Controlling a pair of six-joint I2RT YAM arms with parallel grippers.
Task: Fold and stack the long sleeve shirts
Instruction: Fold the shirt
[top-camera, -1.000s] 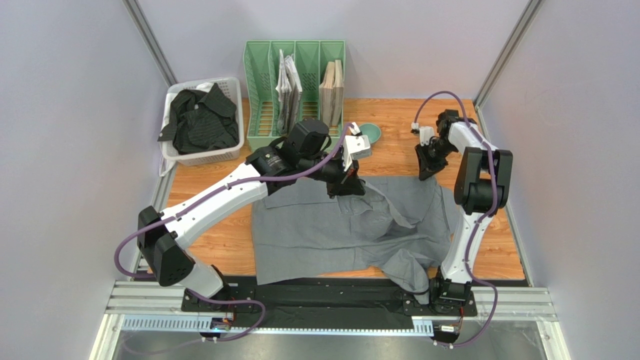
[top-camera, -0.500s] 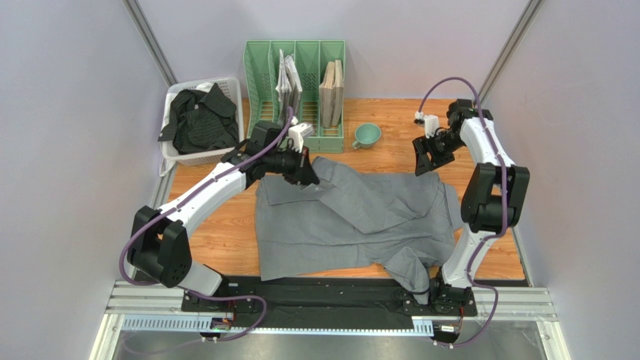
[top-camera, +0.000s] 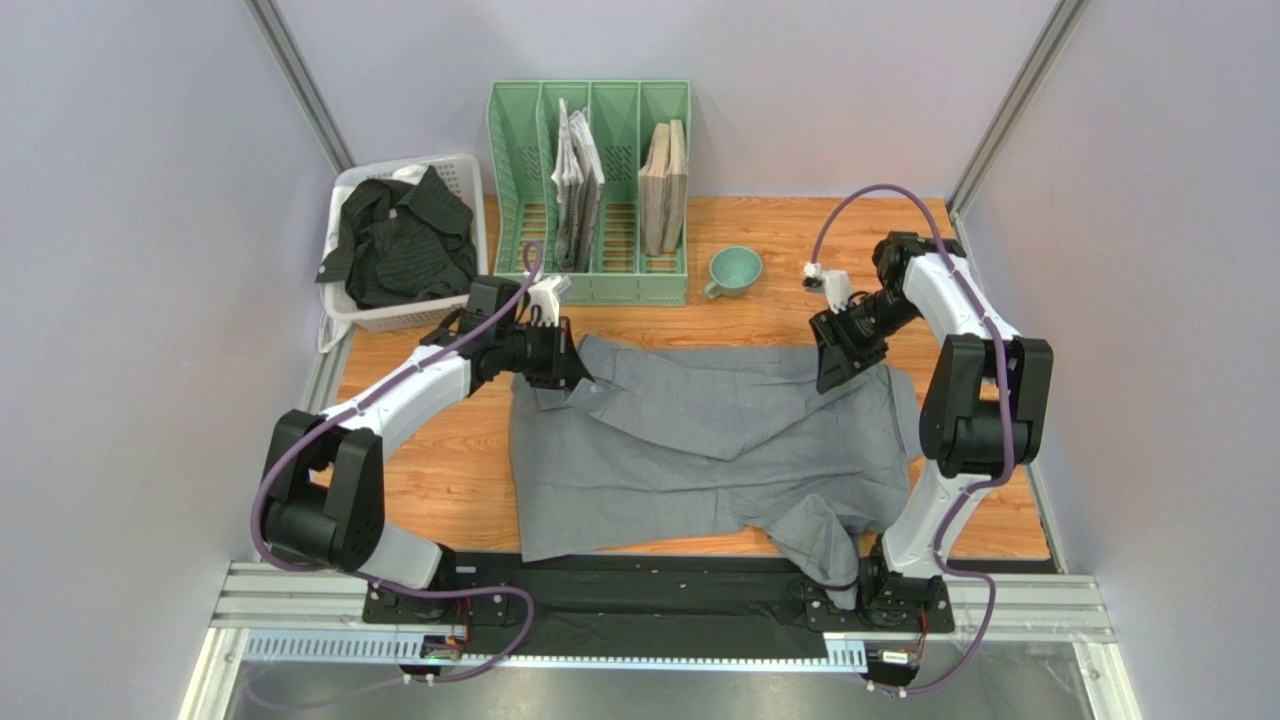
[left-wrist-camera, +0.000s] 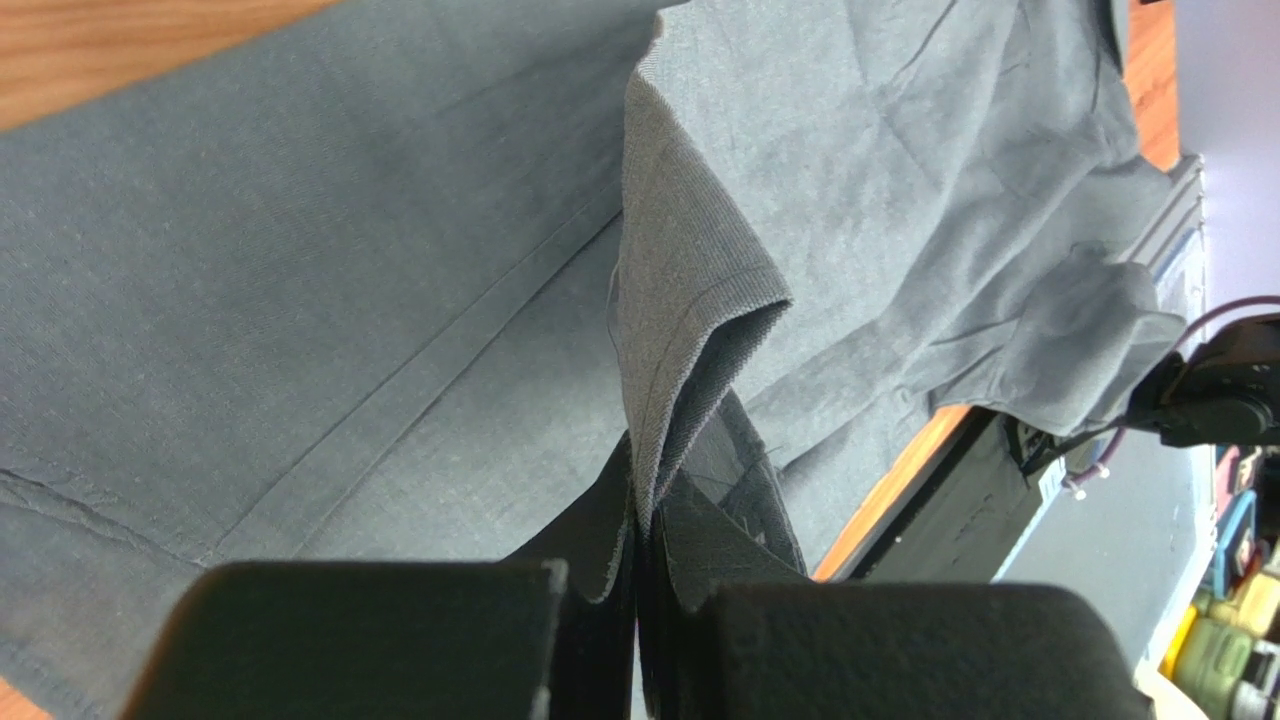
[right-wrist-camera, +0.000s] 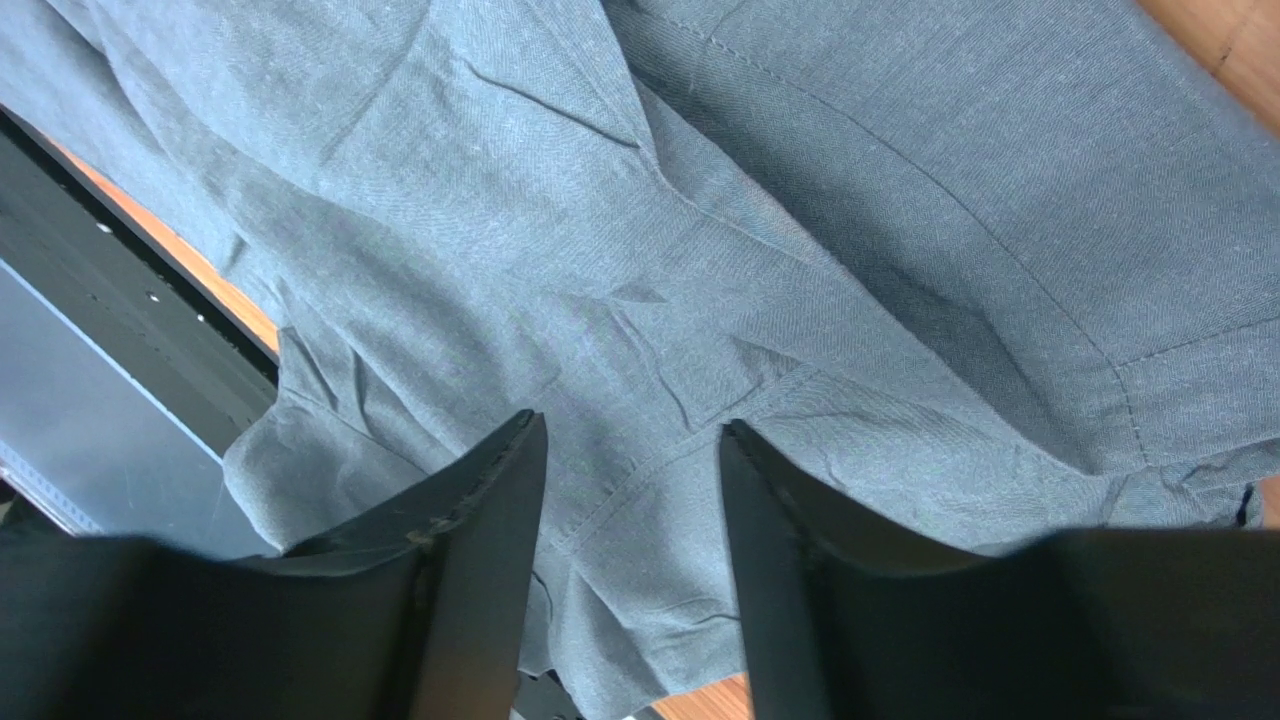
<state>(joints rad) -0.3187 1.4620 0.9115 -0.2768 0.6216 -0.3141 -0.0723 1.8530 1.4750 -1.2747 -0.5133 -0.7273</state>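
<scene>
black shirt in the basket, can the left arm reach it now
Probably not yet: the left gripper is shut on the grey shirt. The black shirt lies uncovered in the white basket close by, so after letting go, likely yes.

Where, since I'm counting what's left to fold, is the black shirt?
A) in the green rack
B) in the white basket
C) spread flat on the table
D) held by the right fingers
B: the black shirt lies bunched in the white basket, while the grey shirt is the one spread out.
</scene>
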